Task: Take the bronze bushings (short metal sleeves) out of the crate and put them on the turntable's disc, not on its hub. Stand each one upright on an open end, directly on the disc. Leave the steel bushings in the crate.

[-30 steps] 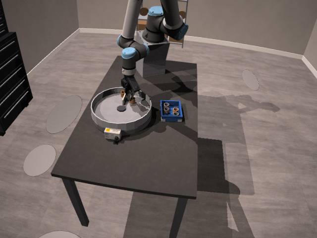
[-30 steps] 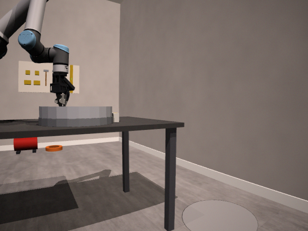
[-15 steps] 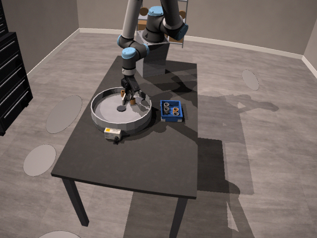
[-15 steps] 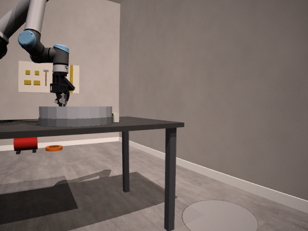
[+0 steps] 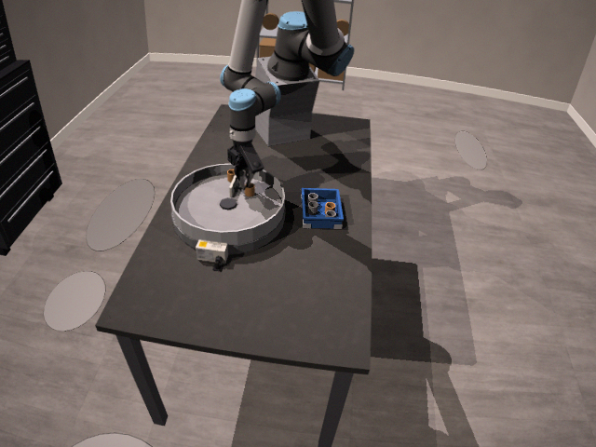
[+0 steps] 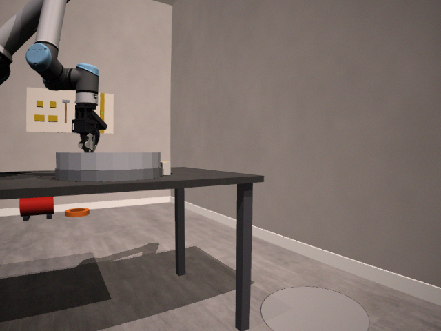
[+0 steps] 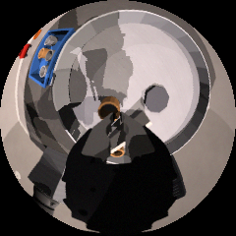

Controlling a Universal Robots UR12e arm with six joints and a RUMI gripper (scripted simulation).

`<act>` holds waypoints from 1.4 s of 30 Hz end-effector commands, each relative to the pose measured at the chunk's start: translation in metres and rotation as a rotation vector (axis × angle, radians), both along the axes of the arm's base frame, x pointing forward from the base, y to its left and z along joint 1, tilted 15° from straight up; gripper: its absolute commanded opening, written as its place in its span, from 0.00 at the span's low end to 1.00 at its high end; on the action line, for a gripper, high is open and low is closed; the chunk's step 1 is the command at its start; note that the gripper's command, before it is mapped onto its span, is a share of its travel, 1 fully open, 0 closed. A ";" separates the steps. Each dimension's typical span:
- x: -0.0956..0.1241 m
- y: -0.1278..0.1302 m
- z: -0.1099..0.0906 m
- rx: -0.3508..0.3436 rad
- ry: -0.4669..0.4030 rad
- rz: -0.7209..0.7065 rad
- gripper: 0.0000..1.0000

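In the top view, a black two-jaw hand (image 5: 240,188) (image 6: 89,151) (image 7: 117,113) points down inside the grey round turntable (image 5: 228,236) (image 6: 107,162) (image 7: 204,74), its fingers nearly together and gripping nothing. An orange-brown bronze bushing (image 5: 250,190) (image 7: 109,108) stands upright on the pale disc (image 5: 207,214) (image 7: 169,59), just beside the fingers on their right. A second bronze sleeve (image 5: 230,175) (image 7: 117,153) is farther back and left, partly hidden by the hand. Both are apart from the dark round hub (image 5: 227,204) (image 7: 156,98). Right of the turntable, on the dark worktop (image 5: 269,298) (image 6: 206,176), the blue open crate (image 5: 322,223) (image 7: 38,80) holds one bronze bushing (image 5: 330,206) (image 7: 42,52) and three grey steel bushings. A cream box with a yellow patch (image 5: 211,251) (image 6: 166,167) sits at the turntable's near side.

In the exterior view, the hand reaches down behind the turntable's rim, which hides the fingertips and disc.

In the wrist view, the bushing nearer the crate shows its open end just beyond the fingertips; the other's orange rim appears through the hand's linkage. The crate lies outside the turntable wall, its lone bronze piece among the steel ones.
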State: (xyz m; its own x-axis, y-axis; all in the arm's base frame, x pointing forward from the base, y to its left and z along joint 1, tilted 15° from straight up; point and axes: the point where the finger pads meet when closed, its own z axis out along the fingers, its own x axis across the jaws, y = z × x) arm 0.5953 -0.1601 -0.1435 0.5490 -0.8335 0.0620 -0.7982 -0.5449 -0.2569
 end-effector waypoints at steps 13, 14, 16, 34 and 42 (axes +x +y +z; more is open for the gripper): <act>-0.009 -0.004 0.037 -0.001 -0.001 0.000 0.06; -0.009 -0.004 0.037 -0.001 -0.001 0.000 0.06; -0.010 -0.004 0.041 -0.001 -0.001 0.000 0.06; -0.014 -0.005 0.055 -0.001 -0.001 0.000 0.06; -0.014 -0.005 0.055 -0.001 -0.001 0.000 0.06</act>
